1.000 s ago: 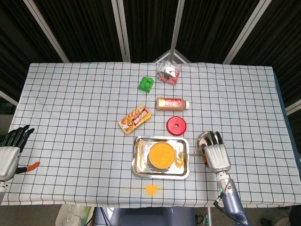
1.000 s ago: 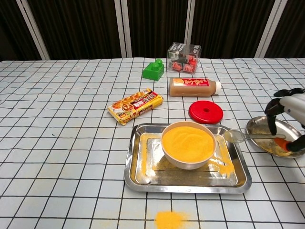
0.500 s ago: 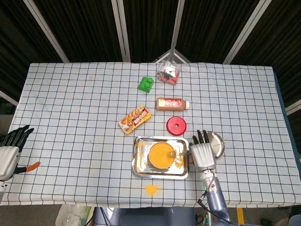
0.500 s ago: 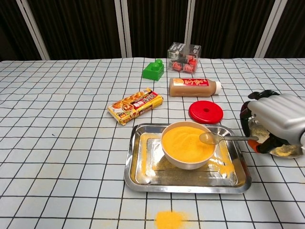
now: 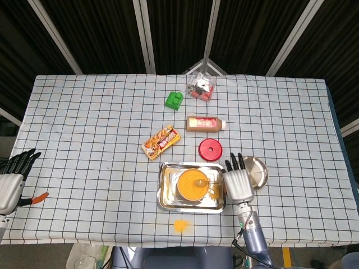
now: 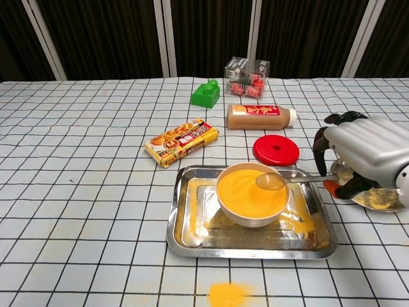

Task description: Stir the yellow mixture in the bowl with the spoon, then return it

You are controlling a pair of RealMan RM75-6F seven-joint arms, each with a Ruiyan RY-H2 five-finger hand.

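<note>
— Where's the spoon [image 6: 281,181] right now?

— The right hand [image 6: 362,151] grips its handle, just to the right of the steel tray [image 6: 181,238]. The spoon's scoop hangs over the right part of the bowl [image 6: 246,214] of yellow mixture [image 6: 246,190] — whether it touches the surface, I can't tell.

— And the bowl?

— It stands inside the tray, with yellow powder scattered on the tray floor around it. A small heap of spilled powder [image 6: 227,293] lies on the checked cloth near the front edge of the bench [image 6: 77,192].

— The other hand?

— The left hand [image 5: 10,180] sits at the far left edge of the bench, fingers spread, holding nothing.

— Anything else nearby?

— A small metal dish [image 5: 258,171] lies beside the right hand, partly hidden by it. Behind the tray: a red lid [image 6: 275,149], a bottle lying on its side [image 6: 261,116], a snack packet [image 6: 181,141], a green block [image 6: 206,93] and a clear box [image 6: 246,76].
</note>
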